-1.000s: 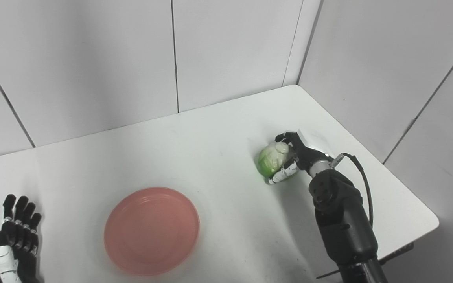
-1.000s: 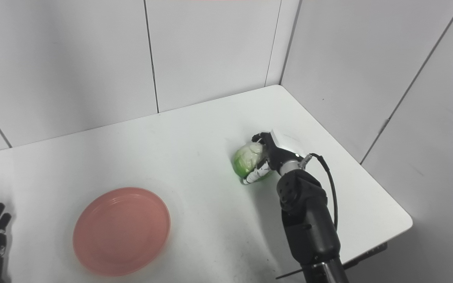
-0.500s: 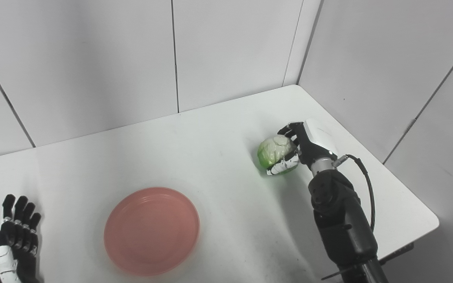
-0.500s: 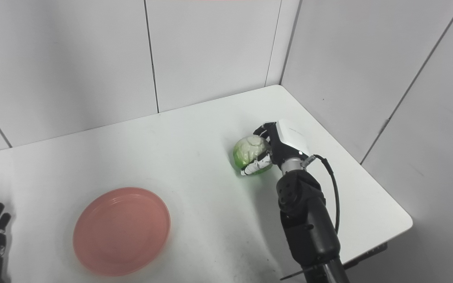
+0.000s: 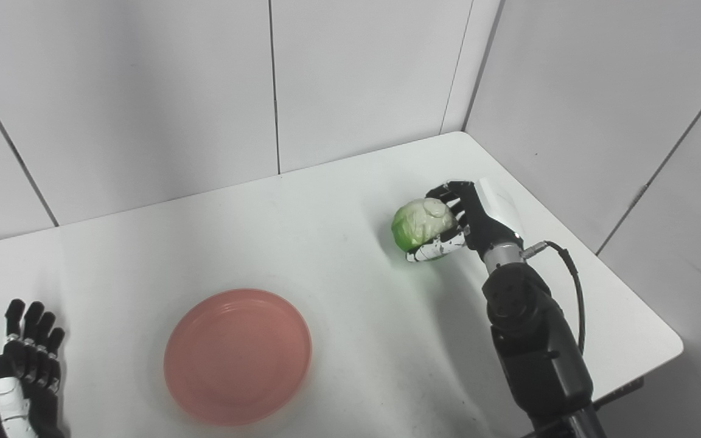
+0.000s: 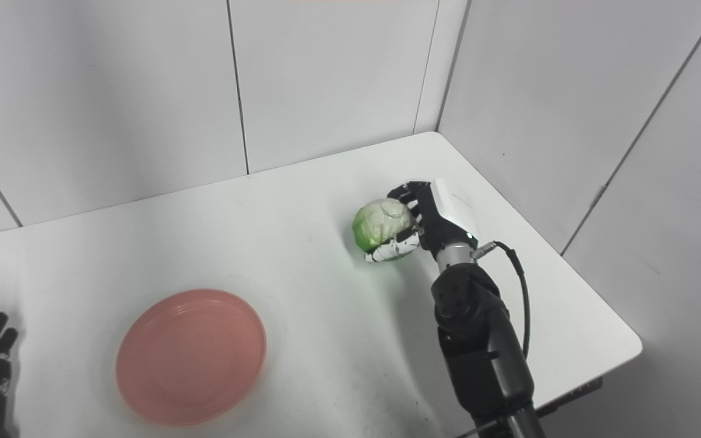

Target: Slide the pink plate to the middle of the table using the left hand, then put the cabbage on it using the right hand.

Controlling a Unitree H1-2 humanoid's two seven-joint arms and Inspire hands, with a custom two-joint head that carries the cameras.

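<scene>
Right hand clamped around round green-white cabbage, right of frame centre, just above white surface. Round pink plate lies lower left, well apart. Left hand idle, fingers apart, bottom-left.

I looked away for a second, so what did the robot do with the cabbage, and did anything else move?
The right hand, already shut on the cabbage, lifted it a little off the table and turned its wrist. The camera shifted slightly too. The pink plate stayed where it was, and the left hand stayed resting open at the table's near left edge.
</scene>
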